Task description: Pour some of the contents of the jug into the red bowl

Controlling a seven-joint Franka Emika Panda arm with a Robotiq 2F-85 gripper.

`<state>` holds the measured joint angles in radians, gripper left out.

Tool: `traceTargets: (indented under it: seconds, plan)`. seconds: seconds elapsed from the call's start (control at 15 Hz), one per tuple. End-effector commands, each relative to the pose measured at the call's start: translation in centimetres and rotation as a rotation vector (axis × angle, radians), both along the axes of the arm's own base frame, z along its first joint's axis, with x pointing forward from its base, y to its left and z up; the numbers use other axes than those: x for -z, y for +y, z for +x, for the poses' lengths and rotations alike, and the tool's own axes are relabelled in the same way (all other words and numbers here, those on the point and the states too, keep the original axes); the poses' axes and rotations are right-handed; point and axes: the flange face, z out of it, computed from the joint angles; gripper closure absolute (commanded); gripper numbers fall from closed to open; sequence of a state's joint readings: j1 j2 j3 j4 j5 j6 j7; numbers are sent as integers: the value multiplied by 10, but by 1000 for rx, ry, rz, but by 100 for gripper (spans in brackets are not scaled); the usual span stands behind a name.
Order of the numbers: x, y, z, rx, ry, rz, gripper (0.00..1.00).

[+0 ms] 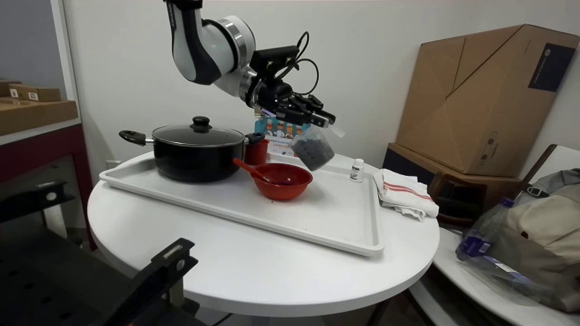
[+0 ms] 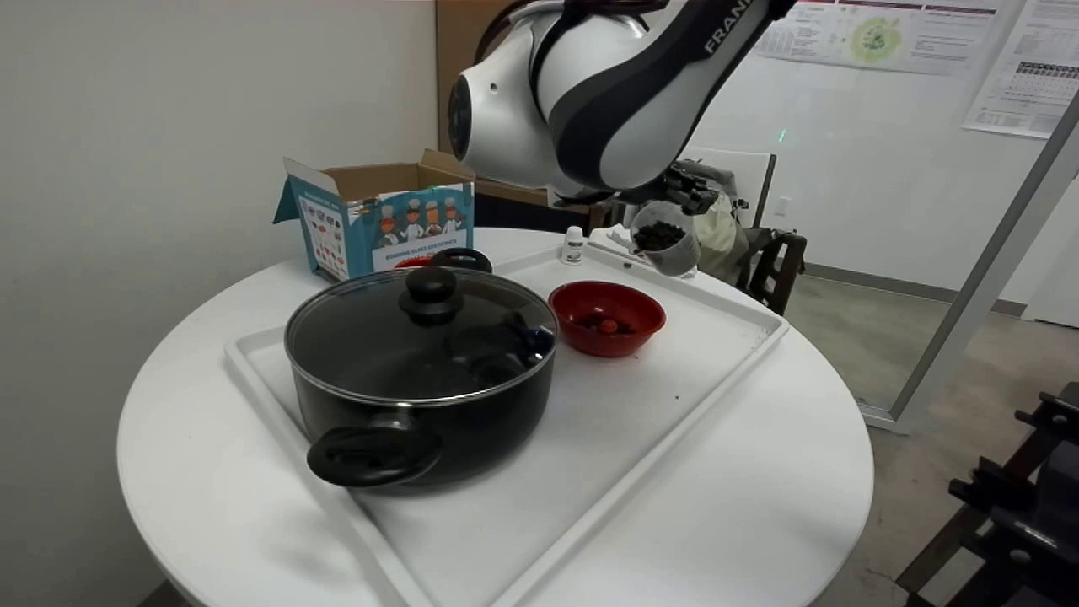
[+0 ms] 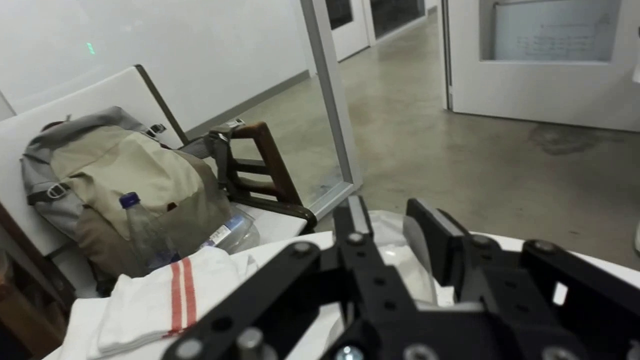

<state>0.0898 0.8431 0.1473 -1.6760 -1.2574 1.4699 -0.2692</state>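
light: even; shadows: soft on table [image 2: 278,523]; reflections: glass lid [image 2: 362,337]; blur: board writing [image 3: 560,40], wrist view

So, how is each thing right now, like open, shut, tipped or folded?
Jug: held up, tipped, dark bits inside
Red bowl: upright, some dark bits inside
End effector: closed on the jug
Black pot: covered
Picture box: open at the top
Small white bottle: upright, capped
Towel: folded
Plastic bottle: leaning, capped
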Motion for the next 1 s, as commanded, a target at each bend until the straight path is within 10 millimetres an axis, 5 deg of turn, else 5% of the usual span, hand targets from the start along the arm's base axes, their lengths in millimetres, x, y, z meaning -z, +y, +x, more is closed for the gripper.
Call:
traceTargets:
  seconds: [0.0,0.6,0.93]
  plan:
    - [-11,-5,11,140,-75,109,90]
    - [-28,-24,26,363,-201,273,90]
    - [-51,-77,37,559,-307,340,90]
